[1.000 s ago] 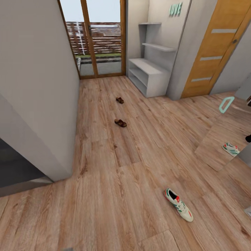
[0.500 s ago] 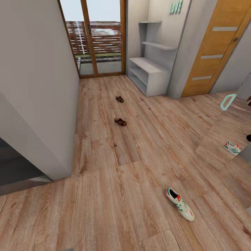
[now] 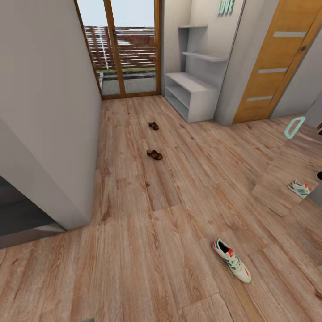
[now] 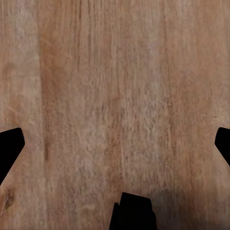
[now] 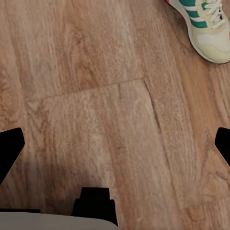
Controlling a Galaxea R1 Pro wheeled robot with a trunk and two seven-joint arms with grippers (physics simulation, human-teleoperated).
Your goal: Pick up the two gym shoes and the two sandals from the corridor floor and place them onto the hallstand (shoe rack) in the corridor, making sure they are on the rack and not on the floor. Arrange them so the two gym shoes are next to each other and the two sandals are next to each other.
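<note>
— Where are the claws?
— I see both pointing down at the corridor floor [image 4: 115,86], fingers spread.
— Shoes?
— Gym shoe [image 3: 230,260] at five o'clock, sandals [image 3: 154,154] at twelve, hallstand [image 3: 190,96] at one.

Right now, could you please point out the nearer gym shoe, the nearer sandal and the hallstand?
nearer gym shoe [image 3: 230,260], head view, on its laced upper.
nearer sandal [image 3: 154,154], head view, on its footbed.
hallstand [image 3: 193,82], head view, on its bench top.
</note>
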